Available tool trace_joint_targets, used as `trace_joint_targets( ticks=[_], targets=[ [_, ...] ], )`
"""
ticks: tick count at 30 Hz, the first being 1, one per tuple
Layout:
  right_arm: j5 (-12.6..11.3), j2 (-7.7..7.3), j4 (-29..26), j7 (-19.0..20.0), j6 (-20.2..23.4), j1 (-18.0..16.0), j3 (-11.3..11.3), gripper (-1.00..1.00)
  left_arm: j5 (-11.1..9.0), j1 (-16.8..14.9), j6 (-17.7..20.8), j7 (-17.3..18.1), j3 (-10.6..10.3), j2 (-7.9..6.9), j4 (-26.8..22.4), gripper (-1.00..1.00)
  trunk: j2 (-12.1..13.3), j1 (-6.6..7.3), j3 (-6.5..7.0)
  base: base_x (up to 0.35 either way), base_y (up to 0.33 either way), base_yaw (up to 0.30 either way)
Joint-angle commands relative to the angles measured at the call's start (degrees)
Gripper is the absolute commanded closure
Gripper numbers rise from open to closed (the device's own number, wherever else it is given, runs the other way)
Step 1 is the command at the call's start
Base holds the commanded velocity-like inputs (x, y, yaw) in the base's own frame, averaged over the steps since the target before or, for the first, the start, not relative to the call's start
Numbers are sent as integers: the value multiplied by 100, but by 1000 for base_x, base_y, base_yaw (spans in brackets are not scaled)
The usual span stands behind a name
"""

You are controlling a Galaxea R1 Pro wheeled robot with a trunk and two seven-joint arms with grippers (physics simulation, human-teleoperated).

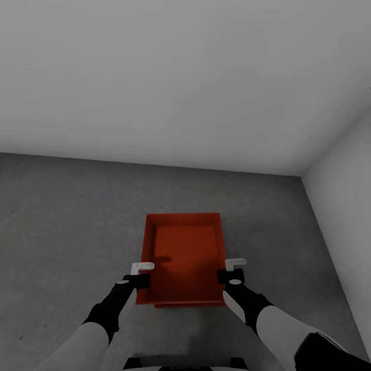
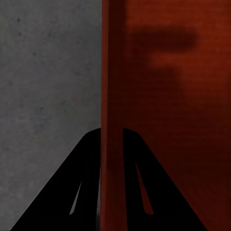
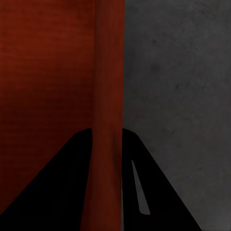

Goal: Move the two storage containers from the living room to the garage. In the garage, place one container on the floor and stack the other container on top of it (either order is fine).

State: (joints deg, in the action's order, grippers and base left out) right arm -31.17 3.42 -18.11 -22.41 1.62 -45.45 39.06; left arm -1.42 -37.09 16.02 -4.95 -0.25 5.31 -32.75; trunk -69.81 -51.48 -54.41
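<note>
Robot is in the garage: left gripper (image 1: 142, 273) fingers (image 2: 86, 183) clamp the left wall of the orange-red container (image 1: 184, 257), right gripper (image 1: 233, 269) fingers (image 3: 144, 187) clamp its right wall. Container sits between the fingers, empty, low over the grey floor (image 1: 62, 232), with what looks like a second bin's edge beneath. Judged late: stacking seems near done, with letting go still left.

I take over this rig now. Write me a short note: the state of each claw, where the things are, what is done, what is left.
Left claw: shut on the left wall of the orange-red rectangular bin.
Right claw: shut on its right wall.
The bin is over the dark grey concrete floor, near the pale grey wall; a second rim edge shows beneath it, perhaps the other bin.
Left: confirm the stack, release both claws.
</note>
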Motion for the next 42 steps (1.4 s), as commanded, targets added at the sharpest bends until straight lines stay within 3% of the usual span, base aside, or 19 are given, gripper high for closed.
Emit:
trace_joint_targets(
  ticks=[1, 7, 14, 18, 42],
  targets=[
    [-144, -8, 281, -71, 32, -8, 102, 100, 10, 0, 24, 29, -106, -3, -20, 100, -44, -23, -22, 0, 0, 0],
    [-144, -8, 281, -71, 32, -8, 102, 100, 10, 0, 24, 29, -106, -3, -20, 100, -285, -154, -129, 0, 0, 0],
    [-144, -8, 281, -71, 32, -8, 102, 100, 10, 0, 18, 29, -106, -3, -20, 100, -285, -154, -129, 0, 0, 0],
    [-142, -6, 281, -71, 32, -8, 102, 100, 10, 0, 23, 29, -106, -3, -20, 100, -445, -242, -201, 0, 0, 0],
    [-140, -8, 281, -71, 32, -8, 102, 100, 10, 0, 23, 37, -101, 2, -20, 100, -445, -242, -201, 0, -39, 0]
  ],
)
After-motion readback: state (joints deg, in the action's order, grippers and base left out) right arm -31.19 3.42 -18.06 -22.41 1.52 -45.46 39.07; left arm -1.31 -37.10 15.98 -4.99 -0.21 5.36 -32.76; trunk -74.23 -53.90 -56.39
